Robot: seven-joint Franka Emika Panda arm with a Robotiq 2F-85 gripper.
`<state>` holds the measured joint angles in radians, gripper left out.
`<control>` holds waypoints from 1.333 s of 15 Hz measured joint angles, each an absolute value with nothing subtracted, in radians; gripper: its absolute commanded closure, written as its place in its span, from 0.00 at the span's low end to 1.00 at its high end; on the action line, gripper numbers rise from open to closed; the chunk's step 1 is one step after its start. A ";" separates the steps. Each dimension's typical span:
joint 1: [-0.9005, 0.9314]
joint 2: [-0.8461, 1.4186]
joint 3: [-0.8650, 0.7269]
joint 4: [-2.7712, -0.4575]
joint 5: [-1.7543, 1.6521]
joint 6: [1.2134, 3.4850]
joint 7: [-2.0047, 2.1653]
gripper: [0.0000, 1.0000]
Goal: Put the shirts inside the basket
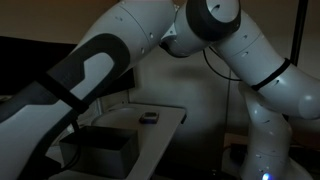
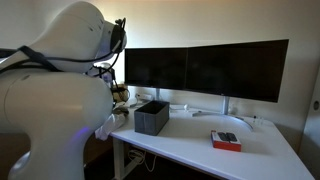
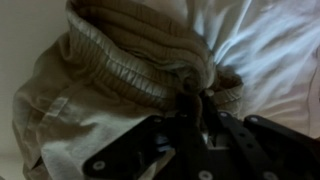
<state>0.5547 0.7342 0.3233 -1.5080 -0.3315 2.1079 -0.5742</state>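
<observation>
Pinching a fold of the tan shorts (image 3: 110, 70), your gripper (image 3: 192, 100) holds its fingers narrow on the ribbed waistband, with white cloth (image 3: 260, 50) touching the shorts. The basket (image 2: 152, 120) stands on the desk (image 2: 200, 150); the shorts lie a short way from it. Risk: so shallow a hold may slip on lifting, or trailing cloth may catch the basket's rim.
</observation>
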 measured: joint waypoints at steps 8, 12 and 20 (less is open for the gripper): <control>0.550 0.697 0.341 -1.476 -0.331 2.083 -0.578 0.88; 0.532 0.610 0.351 -1.467 -0.331 2.044 -0.602 0.88; 0.483 0.458 0.340 -1.327 -0.332 1.814 -0.736 0.89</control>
<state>0.4828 0.4577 0.3404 -1.3273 -0.3316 1.8140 -0.7363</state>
